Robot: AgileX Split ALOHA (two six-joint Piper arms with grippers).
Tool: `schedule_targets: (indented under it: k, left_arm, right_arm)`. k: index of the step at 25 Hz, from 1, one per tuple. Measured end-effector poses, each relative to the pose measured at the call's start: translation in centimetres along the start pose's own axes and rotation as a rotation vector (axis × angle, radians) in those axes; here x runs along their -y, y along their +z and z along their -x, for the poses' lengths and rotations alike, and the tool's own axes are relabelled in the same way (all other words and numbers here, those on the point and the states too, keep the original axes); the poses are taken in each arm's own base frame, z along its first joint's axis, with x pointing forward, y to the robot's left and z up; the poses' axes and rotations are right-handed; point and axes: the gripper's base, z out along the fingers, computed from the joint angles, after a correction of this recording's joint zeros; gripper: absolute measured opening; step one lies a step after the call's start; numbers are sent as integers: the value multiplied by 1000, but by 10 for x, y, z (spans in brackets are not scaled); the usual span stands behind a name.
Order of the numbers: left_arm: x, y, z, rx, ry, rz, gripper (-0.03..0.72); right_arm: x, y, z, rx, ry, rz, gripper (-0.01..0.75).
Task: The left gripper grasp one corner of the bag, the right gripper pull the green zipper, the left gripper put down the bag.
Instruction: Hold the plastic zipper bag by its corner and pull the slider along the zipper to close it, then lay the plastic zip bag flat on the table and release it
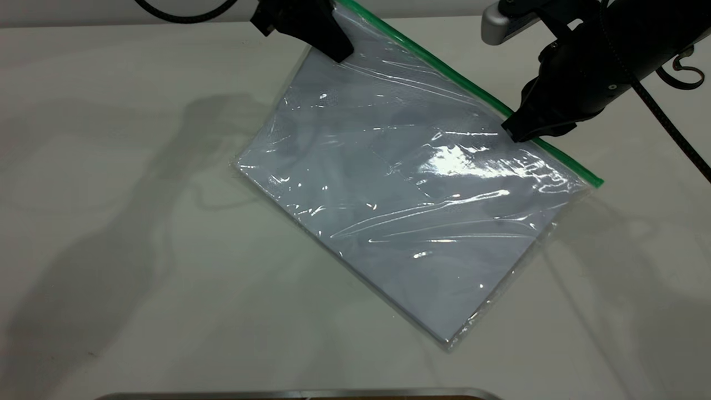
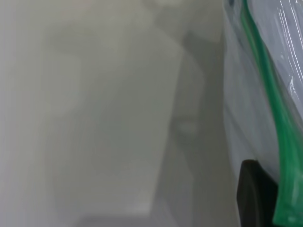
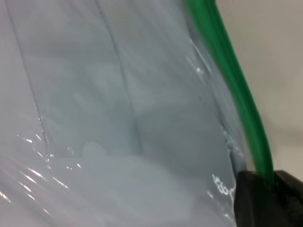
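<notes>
bag (image 1: 400,189) diagonal, green zipper (image 1: 444,69) edge uppermost

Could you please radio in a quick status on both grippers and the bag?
Left gripper shut on the bag at its far corner. Right gripper shut on the green zipper. Nothing in the way.

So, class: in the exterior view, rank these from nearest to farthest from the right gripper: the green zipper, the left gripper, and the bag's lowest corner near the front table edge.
1. The green zipper: the right gripper is closed on it, toward its right end.
2. The left gripper: up the strip, at the bag's top corner.
3. The lowest corner: farthest, on the table toward the front edge.
</notes>
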Motion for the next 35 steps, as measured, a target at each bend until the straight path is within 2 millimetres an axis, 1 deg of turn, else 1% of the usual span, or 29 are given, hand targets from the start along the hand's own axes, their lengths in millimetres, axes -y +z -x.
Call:
schedule_targets:
  k: [12, 19, 22, 25, 32, 35]
  left_arm:
    - [-5, -17, -20, -7, -47, 33, 51]
    - [-7, -23, -28, -32, -90, 41, 51]
    - [-7, -24, -30, -43, -92, 42, 51]
    - [-7, -23, -29, -38, -94, 41, 51]
    - [-7, -23, -29, -36, -101, 41, 51]
    - [-6, -21, -27, -40, -132, 39, 66]
  right_arm:
    - [3, 0, 0, -3, 32, -33, 44]
    - [10, 0, -4, -22, 104, -121, 44]
    - [14, -1, -14, -61, 131, -183, 44]
    - [13, -1, -19, -79, 142, -190, 44]
    - [12, -1, -21, -86, 148, -193, 49]
    - [13, -1, -21, -87, 149, -199, 75]
